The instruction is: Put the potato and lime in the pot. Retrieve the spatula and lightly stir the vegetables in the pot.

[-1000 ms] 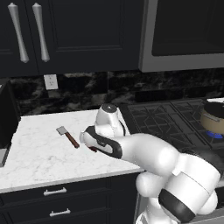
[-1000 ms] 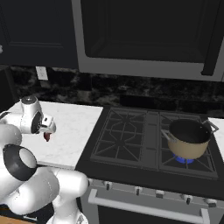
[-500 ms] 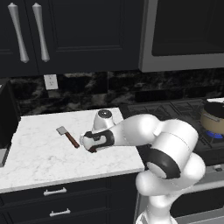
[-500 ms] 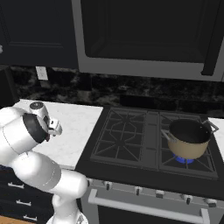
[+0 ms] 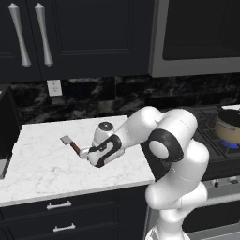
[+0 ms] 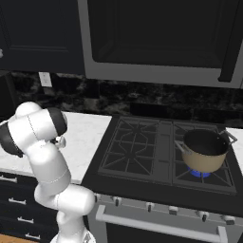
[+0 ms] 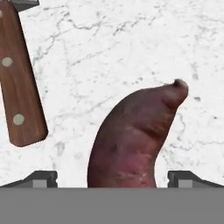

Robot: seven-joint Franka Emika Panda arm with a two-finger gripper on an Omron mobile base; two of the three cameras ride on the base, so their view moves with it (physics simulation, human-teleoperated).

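Observation:
The potato (image 7: 135, 135), a curved dark reddish-brown lump, lies on the white marble counter (image 7: 131, 43). In the hand view its thick end sits between my two finger tips. My gripper (image 7: 113, 177) is open, one tip on either side of the potato and apart from it. The spatula (image 5: 70, 143) lies just left of my hand in the left base view; its brown wooden handle (image 7: 19, 87) lies beside the potato. My gripper (image 5: 86, 153) hangs low over the counter. The tan pot (image 6: 205, 149) stands on the stove's right front burner, also pot (image 5: 229, 129). The lime is out of view.
The black gas stove (image 6: 156, 156) adjoins the counter on the right, with a blue flame under the pot. Dark cabinets (image 5: 70, 37) hang above the counter. A dark block (image 5: 7, 126) stands at the counter's left end. The counter's front edge (image 5: 70, 190) is near.
My arm's elbow and upper links have swung up and over to the right. The hand has stayed low beside the spatula, jaws open throughout.

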